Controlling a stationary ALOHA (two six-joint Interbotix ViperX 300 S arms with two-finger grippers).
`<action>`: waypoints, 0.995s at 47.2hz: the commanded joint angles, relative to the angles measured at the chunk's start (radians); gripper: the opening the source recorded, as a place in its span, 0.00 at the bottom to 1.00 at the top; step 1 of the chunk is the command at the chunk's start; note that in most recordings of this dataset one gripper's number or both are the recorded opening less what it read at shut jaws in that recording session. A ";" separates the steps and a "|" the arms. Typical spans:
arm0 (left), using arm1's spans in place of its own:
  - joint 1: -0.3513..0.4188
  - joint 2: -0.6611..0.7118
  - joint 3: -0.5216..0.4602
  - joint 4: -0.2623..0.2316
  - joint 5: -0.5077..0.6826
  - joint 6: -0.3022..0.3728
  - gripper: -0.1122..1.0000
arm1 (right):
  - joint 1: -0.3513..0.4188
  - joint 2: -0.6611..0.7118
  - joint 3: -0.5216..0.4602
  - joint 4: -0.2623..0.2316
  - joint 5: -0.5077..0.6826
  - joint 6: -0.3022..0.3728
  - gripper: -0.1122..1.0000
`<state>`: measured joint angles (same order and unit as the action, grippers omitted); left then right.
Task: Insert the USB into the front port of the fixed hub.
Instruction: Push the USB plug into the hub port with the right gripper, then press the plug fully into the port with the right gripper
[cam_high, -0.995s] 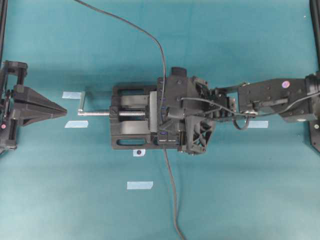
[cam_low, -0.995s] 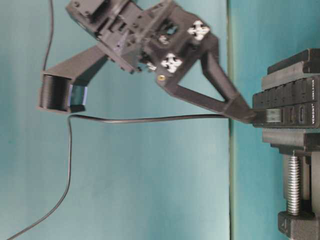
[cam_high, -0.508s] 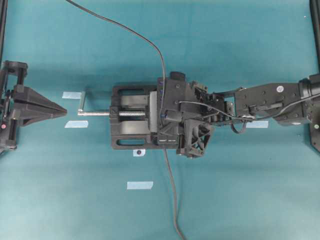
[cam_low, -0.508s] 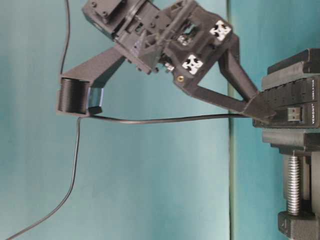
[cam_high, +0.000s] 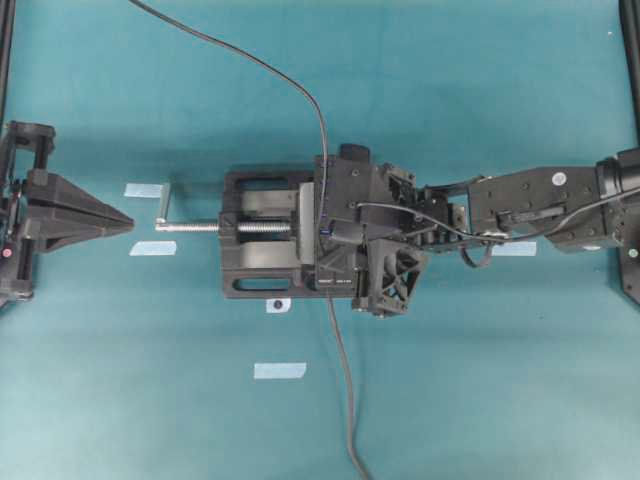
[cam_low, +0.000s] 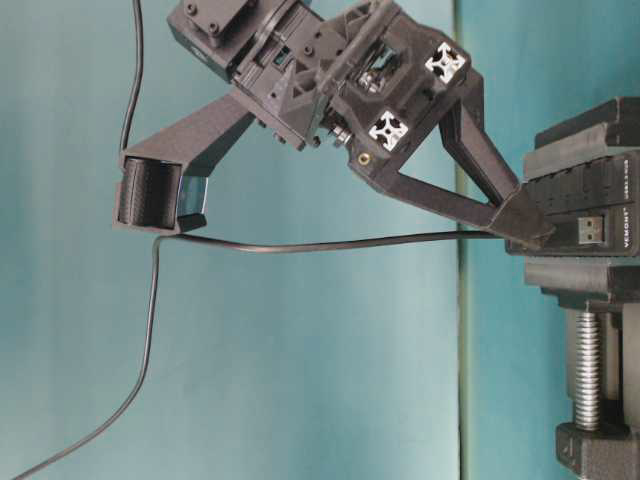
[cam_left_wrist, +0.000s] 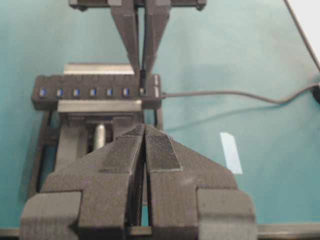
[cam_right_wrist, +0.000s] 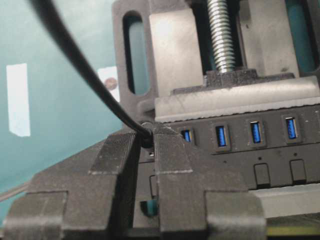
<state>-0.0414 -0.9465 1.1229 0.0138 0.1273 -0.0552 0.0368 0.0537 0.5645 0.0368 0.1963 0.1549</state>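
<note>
Black ribbed pads of the right gripper clench the USB, a small dark plug on a thin grey cable, right over the end port of the fixed hub, a narrow black bar with blue ports. Beyond, a black screw vise clamps the hub steady, I judge. Across the table, the left gripper rests closed, empty. White lettering on the hub's end is too small to read surely.

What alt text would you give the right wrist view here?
The right gripper, its fingers shut on the USB, holds the plug just above the end of the hub, beside a row of blue ports. The thin dark cable runs up to the left, and the vise with its silver screw clamps the hub behind.
</note>
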 joint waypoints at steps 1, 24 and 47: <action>0.000 0.003 -0.011 0.002 -0.011 -0.002 0.10 | 0.011 -0.012 -0.014 0.002 -0.003 0.009 0.15; -0.002 0.003 -0.015 0.002 -0.011 -0.002 0.10 | 0.015 -0.009 -0.006 0.002 -0.003 0.025 0.15; -0.020 0.009 -0.020 0.002 -0.011 -0.003 0.10 | 0.015 0.026 -0.006 0.002 -0.003 0.026 0.15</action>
<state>-0.0552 -0.9465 1.1229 0.0123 0.1273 -0.0568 0.0399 0.0767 0.5645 0.0353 0.1902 0.1672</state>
